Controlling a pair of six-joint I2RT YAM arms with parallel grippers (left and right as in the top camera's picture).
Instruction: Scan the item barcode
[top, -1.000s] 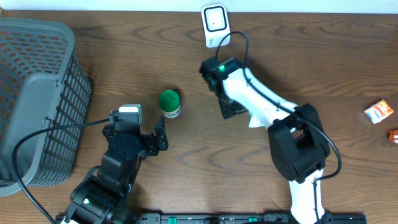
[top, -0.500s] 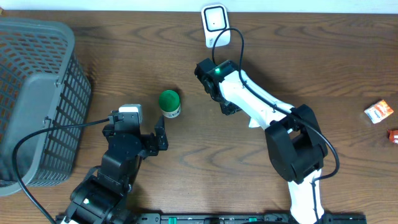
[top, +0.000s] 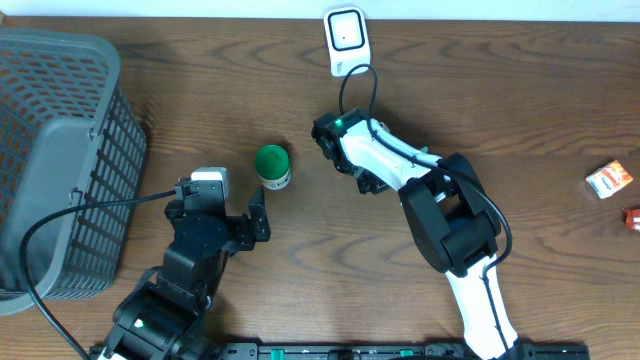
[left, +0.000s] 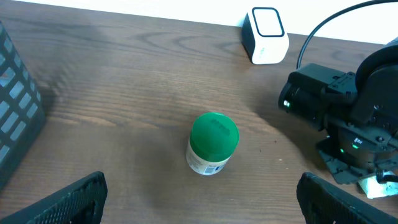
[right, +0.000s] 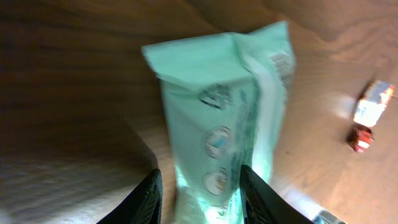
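The right gripper (right: 200, 183) points down, straddling a green packet (right: 217, 93).

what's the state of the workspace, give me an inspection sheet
surface: wooden table, no spills seen
job's things: white scanner upright at the far edge; mint pouch between the right fingers; green-lidded jar upright, standing free
clutter: grey basket at the left; orange packet and red item at the right edge
grippers: left gripper wide open, facing the jar, apart from it; right gripper flanks the pouch, firm grip unclear
cables: right arm's own cable arcs over it; left arm cable loops by the basket
surroundings: pale strip past the far edge, otherwise nothing seen
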